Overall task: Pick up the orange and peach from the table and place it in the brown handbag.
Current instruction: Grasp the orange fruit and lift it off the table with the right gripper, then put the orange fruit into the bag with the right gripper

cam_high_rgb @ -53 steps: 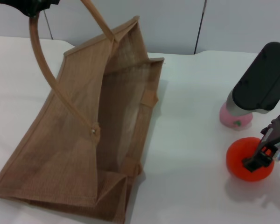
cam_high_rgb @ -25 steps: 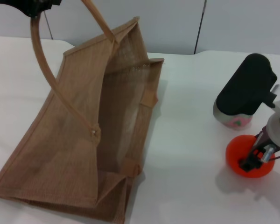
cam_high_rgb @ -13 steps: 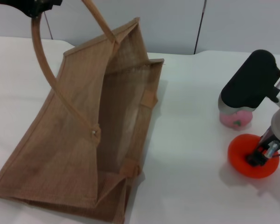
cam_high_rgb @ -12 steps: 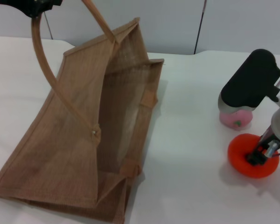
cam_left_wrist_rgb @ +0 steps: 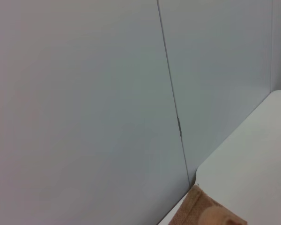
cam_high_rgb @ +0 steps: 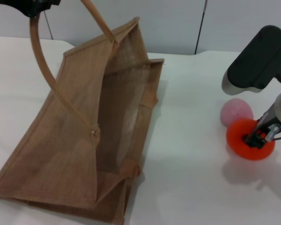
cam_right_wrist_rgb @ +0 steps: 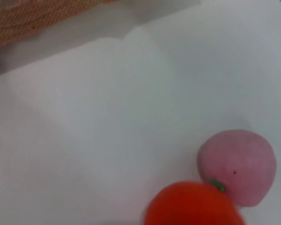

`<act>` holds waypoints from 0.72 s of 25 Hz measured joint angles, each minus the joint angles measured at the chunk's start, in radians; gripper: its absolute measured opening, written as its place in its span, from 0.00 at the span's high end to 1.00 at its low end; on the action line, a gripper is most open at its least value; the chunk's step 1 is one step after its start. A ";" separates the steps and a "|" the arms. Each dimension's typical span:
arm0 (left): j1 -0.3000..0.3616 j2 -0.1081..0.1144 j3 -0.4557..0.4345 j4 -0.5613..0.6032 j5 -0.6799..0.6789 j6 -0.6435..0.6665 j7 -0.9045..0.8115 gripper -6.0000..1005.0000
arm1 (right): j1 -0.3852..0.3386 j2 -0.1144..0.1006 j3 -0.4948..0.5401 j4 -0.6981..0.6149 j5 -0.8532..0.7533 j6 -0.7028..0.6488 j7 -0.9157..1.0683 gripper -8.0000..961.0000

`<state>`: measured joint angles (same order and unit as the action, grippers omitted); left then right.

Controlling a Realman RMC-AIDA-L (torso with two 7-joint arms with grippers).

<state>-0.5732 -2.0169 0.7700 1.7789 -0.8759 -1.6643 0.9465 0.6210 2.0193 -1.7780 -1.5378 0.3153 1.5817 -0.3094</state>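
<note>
Bright round orange (cam_high_rgb: 249,145), on the white counter (cam_high_rgb: 192,140) at right touching the pale pink peach (cam_high_rgb: 236,112), has right gripper (cam_high_rgb: 258,139) jaws closing on it; a straight lift clear of the peach is advised before crossing left to the tan woven jute handbag (cam_high_rgb: 84,136), its handle held up by left gripper (cam_high_rgb: 35,6), jaw state not discernible.

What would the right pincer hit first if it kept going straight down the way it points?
The orange: the right pincer points down onto its top. The peach sits just beside it, off that line. Whether it already touches is unclear.

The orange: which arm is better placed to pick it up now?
The right. Its tool is already at the orange, beside the peach. The left tool is holding up a handle of the brown handbag.
</note>
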 joint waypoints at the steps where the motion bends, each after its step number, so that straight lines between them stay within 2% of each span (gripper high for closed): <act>1: 0.000 0.000 0.000 0.000 0.000 0.000 0.000 0.87 | 0.000 0.000 0.000 -0.006 0.000 0.002 0.000 0.52; 4: 0.000 0.000 -0.001 0.000 0.000 0.002 0.001 0.87 | -0.003 -0.001 0.010 -0.059 0.001 0.029 -0.001 0.56; 7: -0.007 0.001 -0.008 0.002 -0.001 0.004 0.003 0.87 | -0.011 -0.001 0.023 -0.173 0.021 0.071 -0.001 0.58; 11: -0.045 0.000 -0.012 0.005 -0.010 0.007 0.004 0.87 | -0.008 0.001 0.023 -0.281 0.069 0.085 -0.001 0.62; 18: -0.130 -0.010 0.000 0.052 -0.030 0.007 -0.002 0.87 | 0.028 0.003 -0.005 -0.261 0.161 -0.047 -0.008 0.67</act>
<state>-0.7028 -2.0271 0.7699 1.8309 -0.9061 -1.6569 0.9441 0.6492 2.0226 -1.7835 -1.7992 0.4766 1.5345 -0.3170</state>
